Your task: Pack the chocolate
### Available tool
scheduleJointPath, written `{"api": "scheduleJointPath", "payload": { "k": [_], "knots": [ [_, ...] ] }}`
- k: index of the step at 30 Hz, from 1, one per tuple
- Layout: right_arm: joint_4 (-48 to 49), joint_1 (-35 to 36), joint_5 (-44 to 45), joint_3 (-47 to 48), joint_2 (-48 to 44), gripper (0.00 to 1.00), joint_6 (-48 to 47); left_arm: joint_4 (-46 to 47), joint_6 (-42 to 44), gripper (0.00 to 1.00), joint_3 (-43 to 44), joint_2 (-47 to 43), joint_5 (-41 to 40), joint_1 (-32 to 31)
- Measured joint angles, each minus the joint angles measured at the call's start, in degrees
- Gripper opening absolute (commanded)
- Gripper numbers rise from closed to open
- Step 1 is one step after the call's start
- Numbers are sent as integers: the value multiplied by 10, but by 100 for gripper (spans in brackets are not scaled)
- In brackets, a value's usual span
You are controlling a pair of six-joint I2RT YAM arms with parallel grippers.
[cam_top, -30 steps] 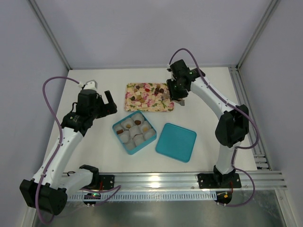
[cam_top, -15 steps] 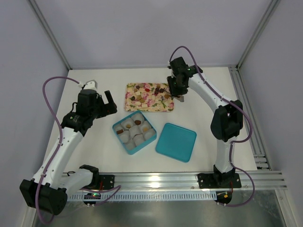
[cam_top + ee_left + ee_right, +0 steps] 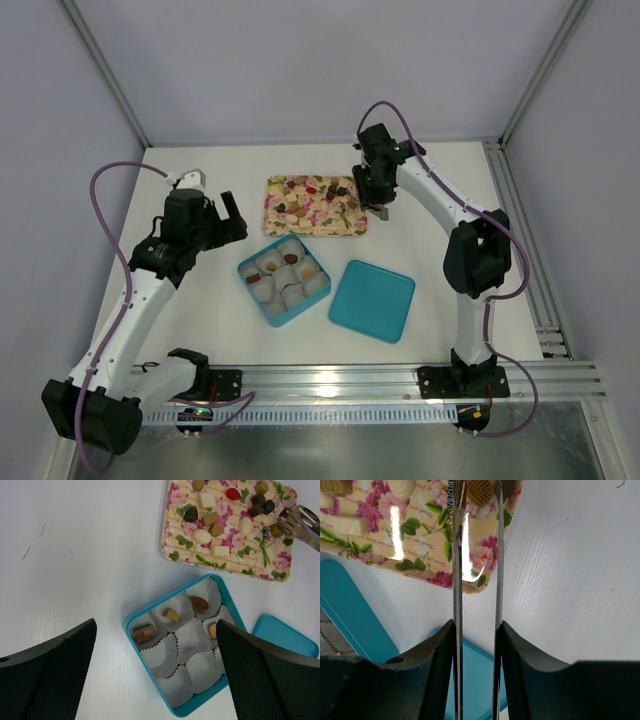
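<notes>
Four chocolates were boxed; right gripper held tongs straddling a tan chocolate on the tray, probably squeeze-and-lift next, left gripper gaped wide.

No words, numbers or brand marks can be read. The floral tray, just ahead of the right hand and to its left, bears faint cursive lettering among its printed flowers, too blurred to make out.

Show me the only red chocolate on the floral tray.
The glossy red chocolate near the far edge of the floral tray; the others are brown, tan, cream or striped.
</notes>
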Motion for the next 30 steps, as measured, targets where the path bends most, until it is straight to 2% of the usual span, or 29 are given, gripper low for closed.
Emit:
{"api": "scheduleJointPath", "payload": {
  "k": [30],
  "knots": [
    [3,0,-13,-44,1,42,-3,0,0,100,0,0,0,0]
  ]
}}
